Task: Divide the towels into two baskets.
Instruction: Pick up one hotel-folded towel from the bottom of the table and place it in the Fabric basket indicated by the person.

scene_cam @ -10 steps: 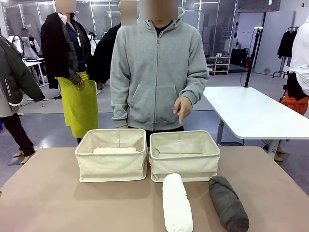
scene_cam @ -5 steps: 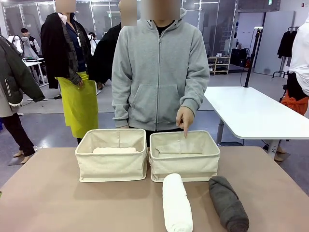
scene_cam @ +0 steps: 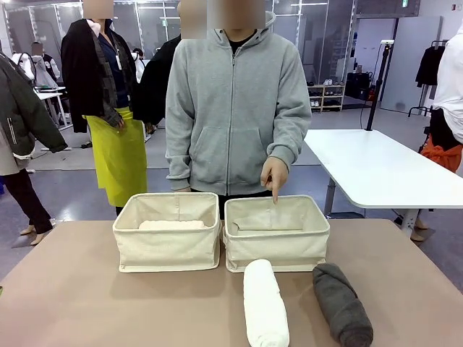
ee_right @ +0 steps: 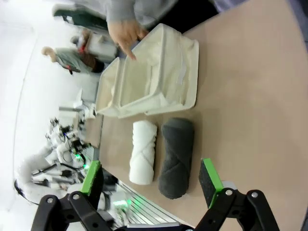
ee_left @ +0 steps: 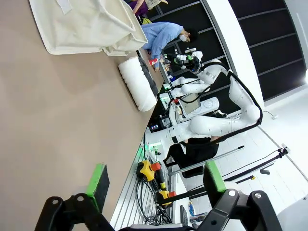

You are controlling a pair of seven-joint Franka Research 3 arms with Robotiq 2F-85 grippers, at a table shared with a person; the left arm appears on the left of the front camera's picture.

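Right now I see the white towel point(scene_cam: 265, 303) and dark grey towel point(scene_cam: 342, 307) side by side on the table point(scene_cam: 72, 289), just beside the right basket point(scene_cam: 277, 249). A pale towel point(scene_cam: 171, 225) lies in the left basket point(scene_cam: 168, 249). A person's hand point(scene_cam: 274, 173) points into the right basket. My left gripper point(ee_left: 156, 179) and right gripper point(ee_right: 150, 177) gape wide, empty.

Person's hand point(scene_cam: 274, 173): lower than a second ago, down from waist height to just above the far rim of the right basket point(scene_cam: 277, 249).
Index finger point(scene_cam: 274, 194): now extended straight down at that basket's interior, where before it was loosely bent.
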